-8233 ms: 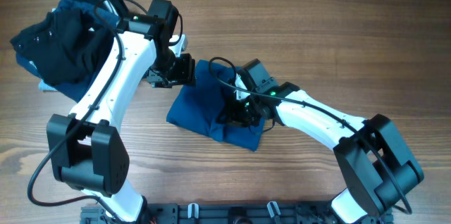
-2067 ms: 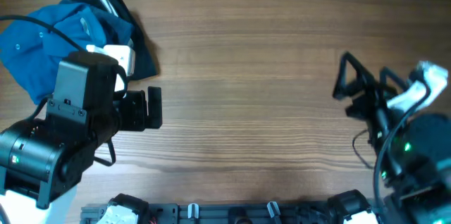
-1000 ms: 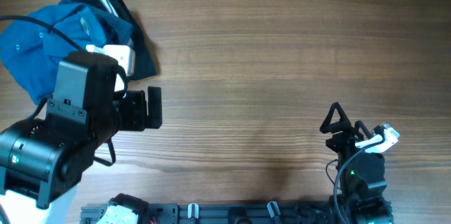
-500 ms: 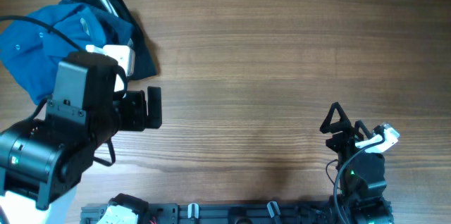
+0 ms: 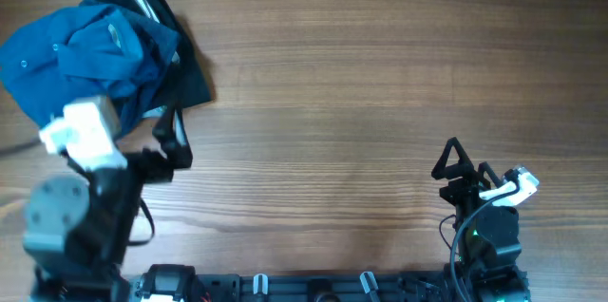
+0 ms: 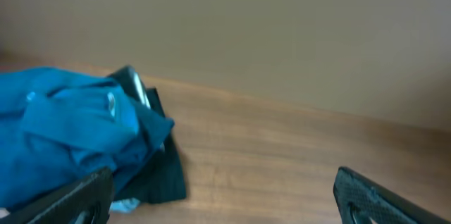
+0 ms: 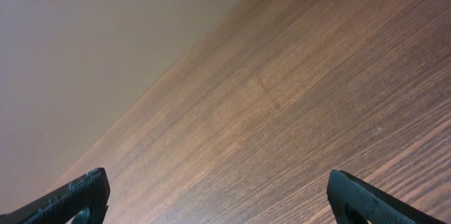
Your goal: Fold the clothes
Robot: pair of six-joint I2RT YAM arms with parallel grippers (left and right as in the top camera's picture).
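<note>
The clothes [image 5: 81,55] are a mid-blue shirt lying rumpled on a heap at the table's far left corner; in the left wrist view the shirt [image 6: 63,136] fills the left side. My left gripper [image 5: 173,141] hangs open near the front left, just short of the heap, with nothing between its fingers [image 6: 77,197]. The left gripper [image 6: 225,206] faces the heap's right edge. My right gripper [image 5: 454,164] stands open at the front right, far from the clothes. In its own view the right gripper [image 7: 222,203] frames only bare wood.
A navy-black garment [image 5: 190,84] lies under the shirt and sticks out on its right [image 6: 161,175]. The arms' mounting rail [image 5: 313,288] runs along the near edge. A plain wall [image 6: 282,34] stands behind the table's far edge.
My left arm has pulled back toward the near edge, uncovering more of the shirt heap. The right arm has stayed still for the last second. Both grippers are now open.
</note>
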